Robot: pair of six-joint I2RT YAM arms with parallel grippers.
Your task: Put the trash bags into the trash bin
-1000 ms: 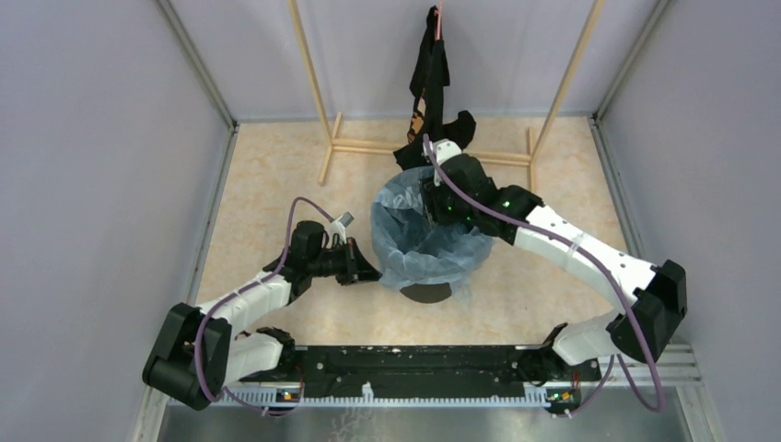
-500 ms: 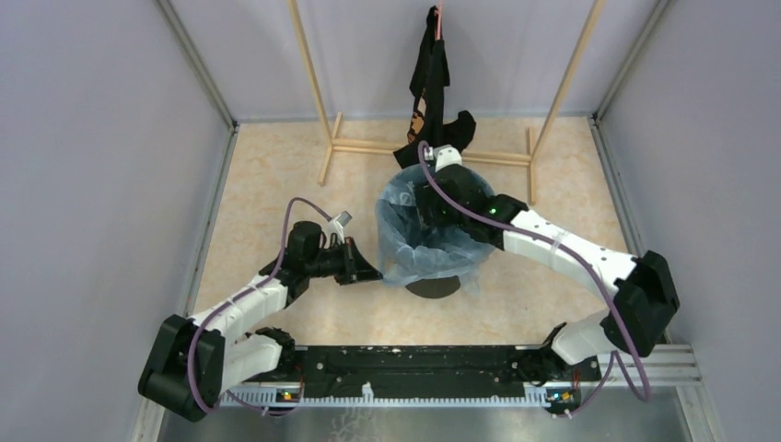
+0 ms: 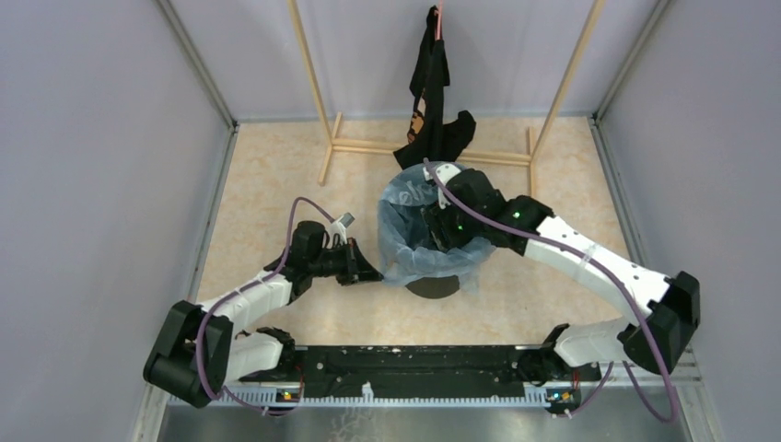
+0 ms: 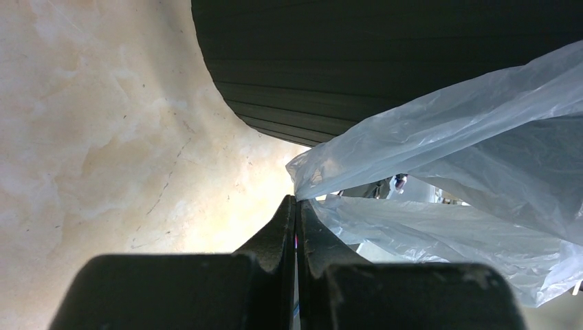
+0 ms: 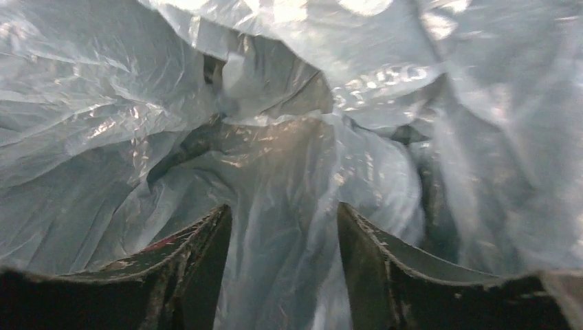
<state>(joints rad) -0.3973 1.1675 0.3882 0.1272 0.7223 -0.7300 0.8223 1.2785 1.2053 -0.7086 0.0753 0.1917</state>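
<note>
The light-blue trash bag (image 3: 405, 253) is draped over the mouth of the black trash bin (image 3: 433, 289), of which only the base shows from above. My left gripper (image 3: 376, 274) is at the bin's left side, shut on the bag's edge. In the left wrist view the left gripper (image 4: 296, 199) pinches a corner of the trash bag (image 4: 467, 158) beside the ribbed bin wall (image 4: 385, 62). My right gripper (image 5: 282, 206) reaches down inside the bag (image 5: 289, 103) with its jaws open; crinkled film lies between and beyond the fingers.
A wooden rack (image 3: 368, 145) stands at the back, with a black garment with orange print (image 3: 431, 83) hanging over it just behind the bin. Grey walls (image 3: 110, 184) close in both sides. The arms' base rail (image 3: 414, 368) runs along the near edge.
My right arm has shifted inside the bag, its elbow swinging right, and its jaws have changed width. The bag's far rim now shows white print. The left arm holds still.
</note>
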